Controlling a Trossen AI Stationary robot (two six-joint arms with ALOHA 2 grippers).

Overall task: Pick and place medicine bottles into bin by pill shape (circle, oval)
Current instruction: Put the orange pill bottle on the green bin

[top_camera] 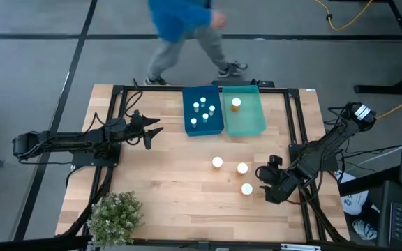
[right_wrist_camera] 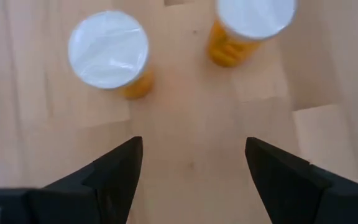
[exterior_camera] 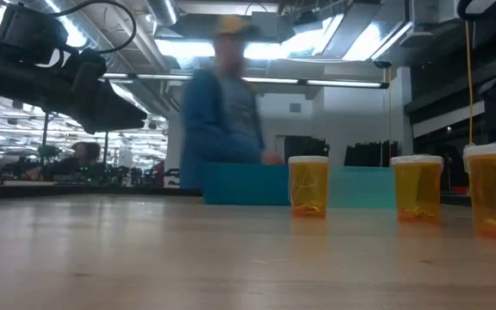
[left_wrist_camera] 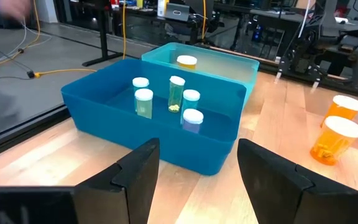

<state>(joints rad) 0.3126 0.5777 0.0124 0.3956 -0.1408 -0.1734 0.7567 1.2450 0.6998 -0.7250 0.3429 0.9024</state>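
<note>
Three amber bottles (top_camera: 242,168) are standing beside the spread, empty right gripper (top_camera: 269,187). Five whitish bottles (top_camera: 203,110) are sitting in the blue bin (top_camera: 188,127), the left gripper (top_camera: 150,130) hovering unclenched nearby.

The light wood desk (top_camera: 173,181) has a blue bin (top_camera: 202,110) and a teal bin (top_camera: 243,110) side by side at its far edge, three amber bottles (top_camera: 242,168) standing loose right of center, and a green potted plant (top_camera: 115,216) in the near-left corner.
</note>
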